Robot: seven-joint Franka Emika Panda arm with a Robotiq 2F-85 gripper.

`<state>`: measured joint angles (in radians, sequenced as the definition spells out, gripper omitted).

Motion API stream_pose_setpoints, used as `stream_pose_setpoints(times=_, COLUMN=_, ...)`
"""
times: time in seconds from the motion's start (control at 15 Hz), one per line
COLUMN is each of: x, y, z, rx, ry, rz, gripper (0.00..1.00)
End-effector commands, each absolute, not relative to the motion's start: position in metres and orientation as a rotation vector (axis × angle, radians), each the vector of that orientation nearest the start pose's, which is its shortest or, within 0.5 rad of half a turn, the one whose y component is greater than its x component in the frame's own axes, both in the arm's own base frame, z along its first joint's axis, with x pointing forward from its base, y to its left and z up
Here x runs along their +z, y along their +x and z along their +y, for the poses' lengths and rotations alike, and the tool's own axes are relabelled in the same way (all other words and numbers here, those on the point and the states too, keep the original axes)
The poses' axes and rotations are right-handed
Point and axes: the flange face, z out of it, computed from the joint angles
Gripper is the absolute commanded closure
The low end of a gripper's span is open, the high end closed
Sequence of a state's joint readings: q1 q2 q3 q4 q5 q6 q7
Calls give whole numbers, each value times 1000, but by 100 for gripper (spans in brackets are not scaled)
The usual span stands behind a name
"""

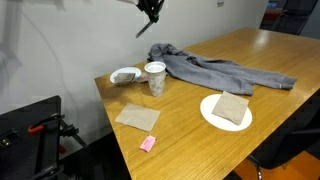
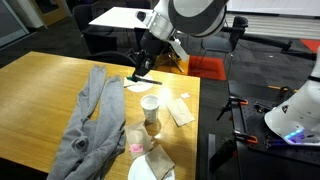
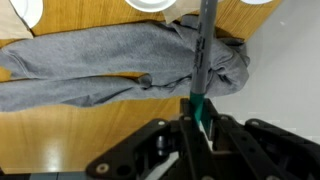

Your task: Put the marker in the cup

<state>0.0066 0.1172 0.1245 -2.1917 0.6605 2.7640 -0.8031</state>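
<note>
Got the marker, hanging above the table

My gripper is clamped tight on the green marker, with the grey garment below it in the wrist view. The cup stands upright just beside the shallow bowl, and I can see its white inside. The plate holds a brown napkin. The cup's brownish print is too small to read.
</note>
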Motion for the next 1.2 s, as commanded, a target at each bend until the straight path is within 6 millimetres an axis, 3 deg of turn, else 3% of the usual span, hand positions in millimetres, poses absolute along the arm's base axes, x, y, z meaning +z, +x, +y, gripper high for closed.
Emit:
stream_pose_setpoints(times=0.0, x=386, y=582, z=50, rx=-826, ry=-2668, rz=-634, gripper=96)
stream_pose_setpoints(times=0.67, x=382, y=584, z=44, rx=-930, ry=-2315, rz=-898, gripper=96)
stream_pose_setpoints(times=0.73, x=379, y=579, z=48, rx=-892, ry=-2401, rz=-854, gripper=96)
stream_pose_setpoints(times=0.8, x=378, y=578, z=46, rx=-894, ry=-2389, rz=-862, gripper=85)
stream_pose_setpoints(times=1.13, x=376, y=578, z=47, rx=-887, ry=-2390, rz=-860, gripper=85)
